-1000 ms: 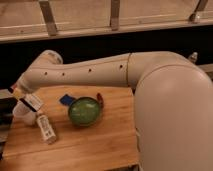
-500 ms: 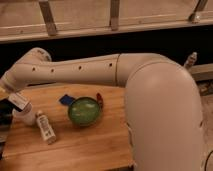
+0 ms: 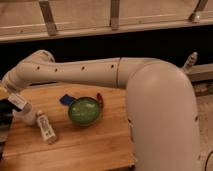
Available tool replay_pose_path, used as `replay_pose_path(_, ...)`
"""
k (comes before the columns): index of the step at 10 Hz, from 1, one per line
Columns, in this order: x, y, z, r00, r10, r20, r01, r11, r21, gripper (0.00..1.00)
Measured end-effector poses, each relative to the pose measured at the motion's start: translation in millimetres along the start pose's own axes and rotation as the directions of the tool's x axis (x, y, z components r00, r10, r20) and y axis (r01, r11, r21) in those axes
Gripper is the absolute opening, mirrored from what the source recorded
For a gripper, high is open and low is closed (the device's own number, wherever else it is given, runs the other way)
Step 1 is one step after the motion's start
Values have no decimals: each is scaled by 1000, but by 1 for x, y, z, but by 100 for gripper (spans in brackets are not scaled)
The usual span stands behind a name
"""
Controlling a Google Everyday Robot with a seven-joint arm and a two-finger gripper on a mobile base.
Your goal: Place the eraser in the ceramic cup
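Leftward, the arm [image 3: 80, 75] stretches high across the table [image 3: 90, 145], its gripper [image 3: 10, 96] clamped on the tilted eraser [image 3: 18, 102] above the cup [image 3: 26, 118].

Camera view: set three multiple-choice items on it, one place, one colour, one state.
1. The white tube lies: A. left of the green bowl; B. inside it; C. right of it.
2. The flat piece behind the bowl is: A. yellow; B. blue; C. white.
3. The eraser is: A. flat on the table; B. in the bowl; C. held in the tool above the ceramic cup.
Answers: A, the tube lies between cup and bowl; B, it shows blue; C, the tool, at the left edge, grips it over the cup.
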Motion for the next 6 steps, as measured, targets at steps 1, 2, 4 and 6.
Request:
replay_pose_path(1,1,1,-1,1000,0,6,0,1000,5,0)
replay_pose_path(2,6,2,-4,1000,16,22,-17,999,27,0)
replay_pose_path(4,25,1,-10,999,27,41,-29,998,55,0)
replay_pose_path(6,28,-4,-8,997,24,70,-28,998,57,0)
